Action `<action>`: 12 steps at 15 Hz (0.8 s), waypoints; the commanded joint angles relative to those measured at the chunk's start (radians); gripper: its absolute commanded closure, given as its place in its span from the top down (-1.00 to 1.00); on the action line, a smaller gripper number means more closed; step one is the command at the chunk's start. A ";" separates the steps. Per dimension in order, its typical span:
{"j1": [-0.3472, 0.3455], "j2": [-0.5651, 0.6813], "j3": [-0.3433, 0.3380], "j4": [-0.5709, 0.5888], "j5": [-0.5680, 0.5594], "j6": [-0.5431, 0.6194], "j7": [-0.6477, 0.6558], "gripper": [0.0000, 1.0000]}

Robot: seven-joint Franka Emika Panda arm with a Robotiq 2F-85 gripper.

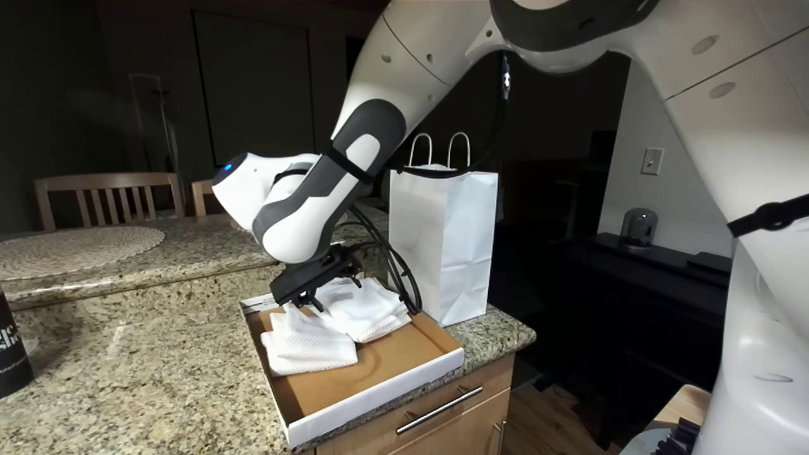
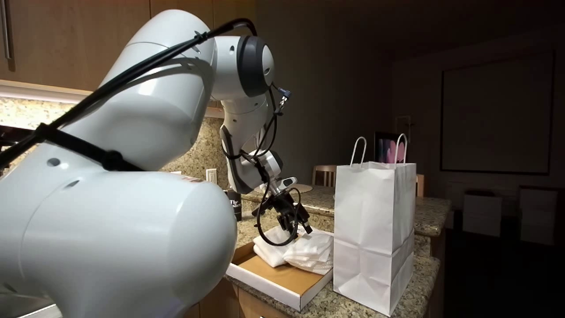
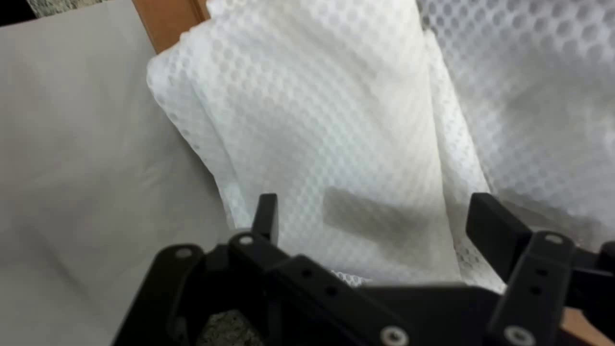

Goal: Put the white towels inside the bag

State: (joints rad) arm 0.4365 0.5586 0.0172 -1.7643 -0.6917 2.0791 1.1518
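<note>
Two folded white mesh towels lie in a shallow white-rimmed cardboard tray [image 1: 376, 399] on the granite counter. One towel [image 1: 363, 313] is beside the bag; the other towel [image 1: 310, 347] lies on the far side from it. The white paper bag [image 1: 442, 246] stands upright with its two handles up, also in an exterior view [image 2: 366, 221]; its inside is hidden. My gripper [image 1: 339, 296] is over the towels, pointing down at a tilt. In the wrist view the gripper [image 3: 372, 206] is wide open and empty, with the bag-side towel [image 3: 326, 129] under its fingers. Whether they touch it is unclear.
The bag stands right against the tray side, near the counter's end. A raised granite ledge [image 1: 158, 265] with a woven placemat [image 1: 82, 249] runs behind the tray. A black canister [image 1: 11, 351] stands on the counter. Chairs [image 1: 110, 196] are behind the ledge.
</note>
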 commanded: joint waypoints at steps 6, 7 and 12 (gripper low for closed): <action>-0.031 0.040 0.001 0.011 -0.002 0.012 -0.002 1.00; -0.031 0.042 0.000 0.012 -0.005 0.010 0.000 1.00; -0.035 0.056 -0.020 0.021 -0.006 -0.028 0.008 1.00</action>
State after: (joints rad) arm 0.4187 0.5997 0.0007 -1.7582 -0.6918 2.0774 1.1518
